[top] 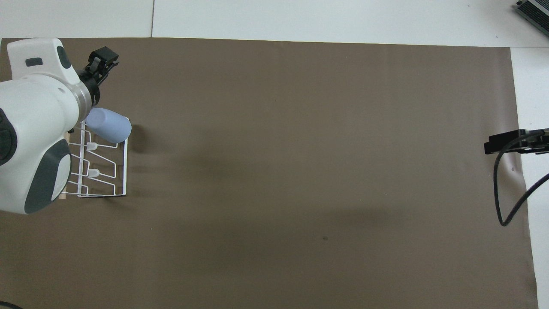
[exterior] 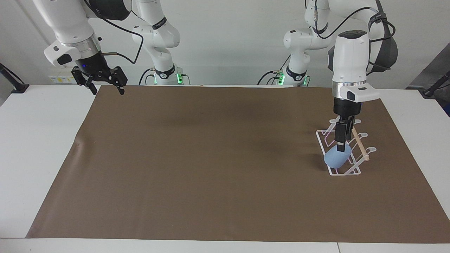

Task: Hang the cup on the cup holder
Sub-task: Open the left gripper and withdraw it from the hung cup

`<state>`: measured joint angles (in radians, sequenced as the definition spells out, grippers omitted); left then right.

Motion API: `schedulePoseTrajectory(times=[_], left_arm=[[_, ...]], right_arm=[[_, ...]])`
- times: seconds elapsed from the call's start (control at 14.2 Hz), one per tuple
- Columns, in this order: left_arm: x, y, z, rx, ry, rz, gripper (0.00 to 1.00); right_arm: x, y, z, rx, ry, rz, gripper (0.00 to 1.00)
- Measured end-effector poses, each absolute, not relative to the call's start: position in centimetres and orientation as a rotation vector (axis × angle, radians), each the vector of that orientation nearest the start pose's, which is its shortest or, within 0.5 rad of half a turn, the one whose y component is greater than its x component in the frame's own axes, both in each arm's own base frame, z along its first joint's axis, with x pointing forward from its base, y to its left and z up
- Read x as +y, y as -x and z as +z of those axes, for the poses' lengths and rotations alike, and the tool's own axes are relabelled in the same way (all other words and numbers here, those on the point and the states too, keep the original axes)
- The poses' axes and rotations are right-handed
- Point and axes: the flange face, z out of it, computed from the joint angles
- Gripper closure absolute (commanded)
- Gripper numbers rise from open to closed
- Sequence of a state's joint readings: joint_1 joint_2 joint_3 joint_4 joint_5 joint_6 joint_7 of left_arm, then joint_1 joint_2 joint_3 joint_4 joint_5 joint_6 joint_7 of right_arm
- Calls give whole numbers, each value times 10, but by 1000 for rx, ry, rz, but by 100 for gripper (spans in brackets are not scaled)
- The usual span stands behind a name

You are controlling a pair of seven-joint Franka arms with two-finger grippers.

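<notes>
The light-blue cup (exterior: 335, 159) hangs base-up on the prong of the white wire cup holder (exterior: 353, 171) that is farthest from the robots. The holder's wooden rod (exterior: 360, 144) runs along its top. The holder stands at the left arm's end of the table. My left gripper (exterior: 340, 149) hangs over the cup, fingers pointing down and turned edge-on, open and holding nothing. In the overhead view the cup (top: 107, 124), the holder (top: 125, 171) and the left gripper (top: 104, 59) show too. My right gripper (exterior: 103, 86) waits open in the air over the right arm's end of the table.
A brown mat (exterior: 211, 158) covers most of the white table. The right arm's black cable (top: 499, 189) loops over the mat's edge at its end. The holder's other prongs are bare.
</notes>
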<state>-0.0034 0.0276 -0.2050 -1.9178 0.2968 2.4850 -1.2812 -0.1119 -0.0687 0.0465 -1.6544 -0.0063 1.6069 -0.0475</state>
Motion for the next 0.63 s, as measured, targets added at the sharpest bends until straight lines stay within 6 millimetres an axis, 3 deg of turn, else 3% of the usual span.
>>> schedulePoseTrajectory(times=[0.14,0.28,0.42,0.63], left_arm=[[-127,-596,541,-1432,2936,-850,0],[-123,-596,549,-1378,2986,-738,0],[-115,-595,564,-1219,3035,-619,0],[-86,-588,580,-888,3080,-451,0]], right_arm=[[-35,-535,626,28,3152,-32,0],[-35,-535,626,28,3152,-32,0],[-35,-535,626,28,3152,-32,0],[-35,-535,626,28,3152,-32,0]])
